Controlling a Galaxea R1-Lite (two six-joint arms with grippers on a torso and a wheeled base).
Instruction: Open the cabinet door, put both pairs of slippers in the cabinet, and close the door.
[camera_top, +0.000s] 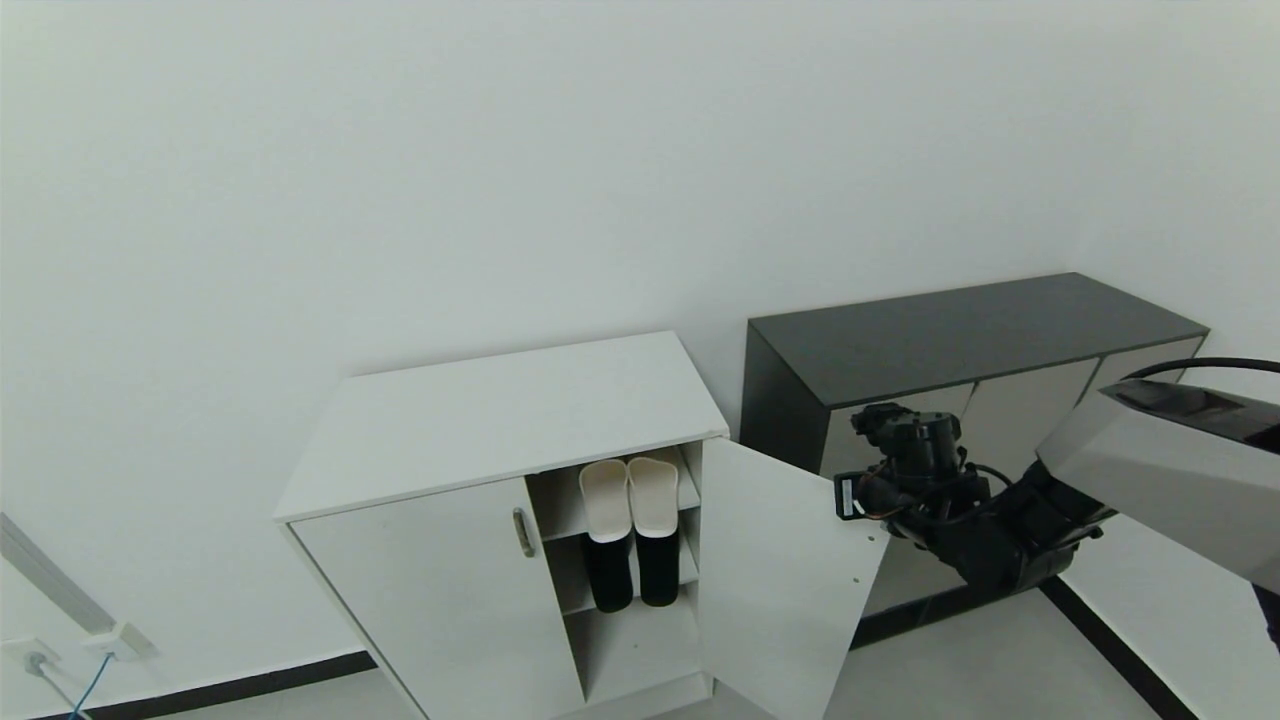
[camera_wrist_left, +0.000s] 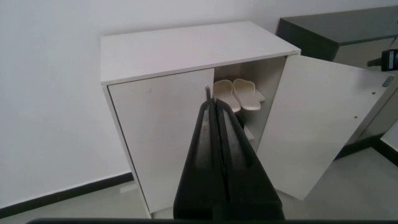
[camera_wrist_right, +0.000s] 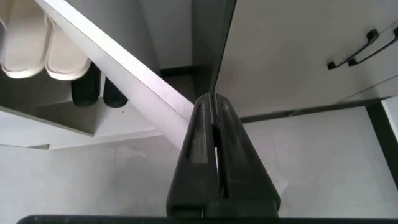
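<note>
The white cabinet (camera_top: 500, 420) stands against the wall, its left door (camera_top: 430, 600) closed and its right door (camera_top: 780, 580) swung open. Inside, a pair of white slippers (camera_top: 630, 495) rests toes-out on the upper shelf, with a pair of black slippers (camera_top: 633, 572) on the shelf below. My right gripper (camera_top: 852, 500) is shut, empty, at the open door's outer edge. In the right wrist view its tip (camera_wrist_right: 215, 99) meets the door's top edge (camera_wrist_right: 124, 68), with the white slippers (camera_wrist_right: 37, 50) and black slippers (camera_wrist_right: 93, 90) beyond. My left gripper (camera_wrist_left: 212, 102) is shut, hanging in front of the cabinet (camera_wrist_left: 186, 50).
A black-topped sideboard (camera_top: 960, 335) stands close to the right of the cabinet, just behind the open door and my right arm. A wall socket with a blue cable (camera_top: 40, 660) sits low at the far left. Bare floor lies in front.
</note>
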